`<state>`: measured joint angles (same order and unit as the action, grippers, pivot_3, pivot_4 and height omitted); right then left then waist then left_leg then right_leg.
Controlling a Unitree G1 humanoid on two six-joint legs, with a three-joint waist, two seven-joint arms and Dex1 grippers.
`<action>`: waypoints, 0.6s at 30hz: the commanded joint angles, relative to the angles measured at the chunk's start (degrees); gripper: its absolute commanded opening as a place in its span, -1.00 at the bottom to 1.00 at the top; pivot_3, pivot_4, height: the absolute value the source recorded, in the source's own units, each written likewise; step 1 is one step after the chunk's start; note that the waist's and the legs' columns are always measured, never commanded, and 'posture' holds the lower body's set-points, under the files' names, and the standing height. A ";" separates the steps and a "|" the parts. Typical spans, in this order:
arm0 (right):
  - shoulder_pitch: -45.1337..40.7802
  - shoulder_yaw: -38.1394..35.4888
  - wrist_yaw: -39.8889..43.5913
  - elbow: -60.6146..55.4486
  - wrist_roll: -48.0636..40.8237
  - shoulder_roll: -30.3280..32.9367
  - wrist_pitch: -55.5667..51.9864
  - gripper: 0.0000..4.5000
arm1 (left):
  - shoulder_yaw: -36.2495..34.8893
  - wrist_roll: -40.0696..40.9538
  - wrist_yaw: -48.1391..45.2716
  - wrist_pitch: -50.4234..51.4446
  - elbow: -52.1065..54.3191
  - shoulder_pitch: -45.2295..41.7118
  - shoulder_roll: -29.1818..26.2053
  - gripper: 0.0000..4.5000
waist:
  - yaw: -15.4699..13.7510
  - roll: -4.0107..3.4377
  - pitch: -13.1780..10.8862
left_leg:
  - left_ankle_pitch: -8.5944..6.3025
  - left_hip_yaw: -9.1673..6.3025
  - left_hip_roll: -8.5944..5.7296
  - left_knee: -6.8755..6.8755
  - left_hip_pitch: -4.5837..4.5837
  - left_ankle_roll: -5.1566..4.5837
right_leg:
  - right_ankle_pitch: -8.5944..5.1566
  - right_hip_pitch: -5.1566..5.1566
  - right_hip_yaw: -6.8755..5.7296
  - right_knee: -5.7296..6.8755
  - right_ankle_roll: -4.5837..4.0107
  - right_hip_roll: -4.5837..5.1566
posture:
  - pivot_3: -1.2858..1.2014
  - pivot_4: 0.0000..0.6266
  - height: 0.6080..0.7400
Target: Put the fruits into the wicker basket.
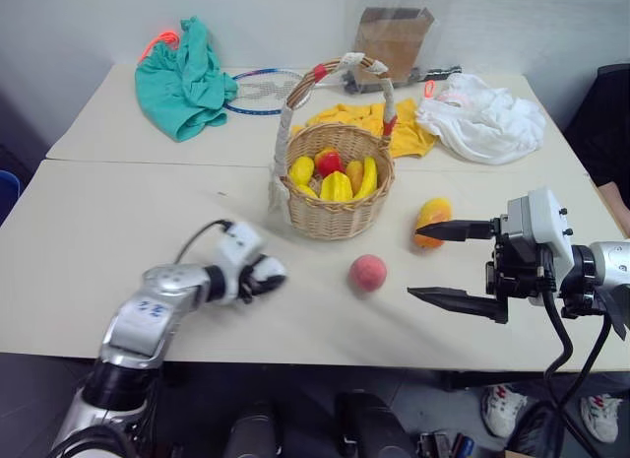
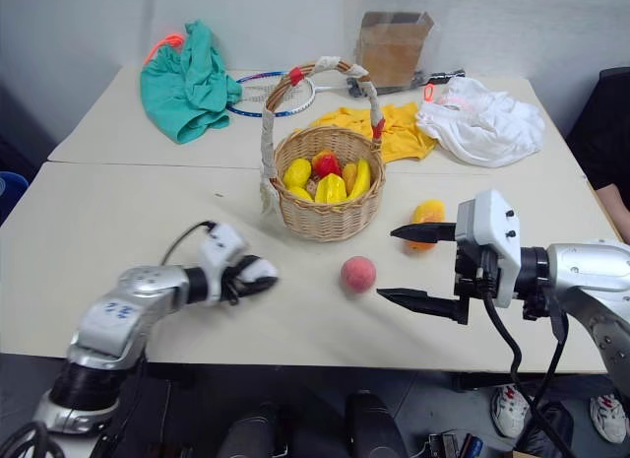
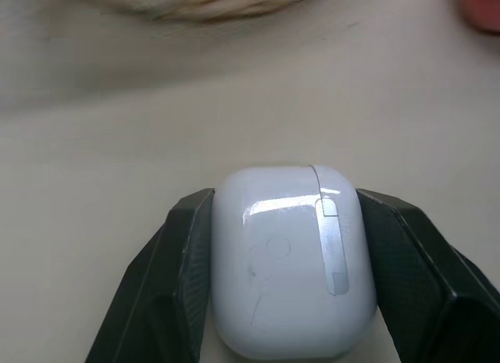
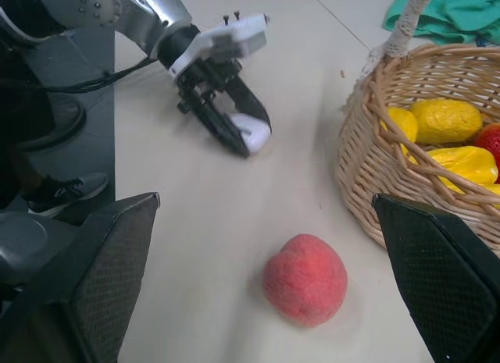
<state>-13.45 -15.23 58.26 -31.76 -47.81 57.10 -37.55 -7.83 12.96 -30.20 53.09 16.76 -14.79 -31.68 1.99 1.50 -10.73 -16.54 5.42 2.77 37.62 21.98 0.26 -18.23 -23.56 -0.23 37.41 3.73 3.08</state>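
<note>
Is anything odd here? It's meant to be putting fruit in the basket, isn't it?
Yes. The left gripper is shut on a small white case, not a fruit. The peach and mango lie on the table beside the basket, untouched. The right gripper is open near them.

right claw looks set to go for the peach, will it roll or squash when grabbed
The peach is round and sits free on the bare table, so a nudge from one side would probably roll it. Its matte, fuzzy-looking skin should grip fairly well. The right claw is open wide, likely enough to straddle it; whether it squashes cannot be told.
</note>
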 commanded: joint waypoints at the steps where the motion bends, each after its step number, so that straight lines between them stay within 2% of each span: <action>1: -1.60 0.49 0.73 -0.09 -0.87 -0.64 0.68 1.00 | -9.20 -2.10 5.87 -0.55 -2.42 3.18 -1.44 0.08 | -0.28 0.00 0.00 | 0.00 -0.01 -0.01 0.00 0.00 0.00 | 0.00 0.00 -0.01 0.00 0.00 0.01 | 0.03 -0.52 1.00; 4: -3.72 3.08 1.83 1.52 0.26 -1.30 1.25 1.00 | -16.93 -5.44 13.16 -3.58 -8.64 6.13 -2.64 0.08 | -0.40 0.03 0.02 | -0.02 -0.01 -0.06 0.00 0.00 -0.01 | 0.00 0.01 -0.02 -0.02 0.00 0.10 | 0.03 -0.52 1.00; 6: -5.05 4.44 2.33 2.54 0.96 -1.83 1.46 1.00 | -18.60 -5.44 15.09 -4.87 -9.92 6.68 -2.39 0.08 | -0.31 0.04 0.03 | -0.03 0.01 -0.05 -0.02 -0.05 -0.02 | 0.00 0.02 -0.02 -0.01 0.00 0.12 | 0.03 -0.52 1.00; 8: -6.80 5.66 2.80 3.71 0.91 -2.40 1.09 1.00 | -18.48 -5.26 15.33 -7.38 -9.81 6.82 -2.10 0.40 | -0.37 0.04 0.03 | -0.03 0.02 -0.09 -0.13 -0.09 -0.02 | 0.00 0.02 -0.03 -0.01 -0.01 0.18 | 0.03 -0.52 1.00; 10: -7.75 6.41 3.38 4.71 1.29 -2.57 1.03 1.00 | -18.82 -5.17 16.03 -7.87 -9.21 6.74 -2.08 0.62 | -0.43 0.05 0.03 | -0.03 0.02 -0.12 -0.18 -0.09 -0.03 | 0.00 0.01 -0.05 -0.01 -0.01 0.24 | 0.03 -0.52 1.00; 12: -7.77 6.69 4.07 5.33 1.94 -2.40 1.22 1.00 | -20.32 -4.85 17.05 -7.19 -8.30 6.92 -2.36 0.92 | -0.53 0.10 0.06 | -0.04 0.01 -0.13 -0.20 -0.07 -0.03 | 0.00 0.01 -0.07 -0.04 -0.01 0.27 | 0.03 -0.52 1.00; 13: -7.74 6.65 4.23 5.51 2.08 -2.34 1.15 1.00 | -21.66 -4.39 17.31 -6.54 -7.80 7.16 -2.57 0.98 | -0.52 0.12 0.07 | -0.04 0.00 -0.14 -0.23 -0.07 -0.03 | 0.00 0.01 -0.09 -0.06 -0.01 0.29 | 0.03 -0.52 1.00; 17: -7.03 5.34 3.79 5.76 2.17 -2.04 0.49 1.00 | -28.51 0.97 15.52 -3.06 -4.30 6.21 -2.97 0.98 | -0.37 0.16 0.07 | -0.05 -0.01 -0.12 -0.30 -0.01 -0.01 | -0.01 -0.06 -0.13 -0.11 -0.02 0.30 | 0.03 -0.52 1.00; 18: -6.03 3.75 3.28 6.03 2.09 -1.52 0.00 1.00 | -31.96 5.89 11.90 -1.83 -2.66 5.07 -4.14 0.98 | -0.39 0.17 0.07 | -0.05 -0.02 -0.11 -0.30 0.00 -0.01 | -0.02 -0.07 -0.14 -0.10 -0.04 0.30 | 0.03 -0.52 1.00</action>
<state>-20.13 -7.95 61.80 -25.17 -45.26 54.57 -37.55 -34.46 13.56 -14.98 50.30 9.66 -8.30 -33.84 1.59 1.66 -10.66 -16.58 5.39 2.66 37.32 21.98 0.25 -18.25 -23.63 -0.39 37.32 3.69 3.38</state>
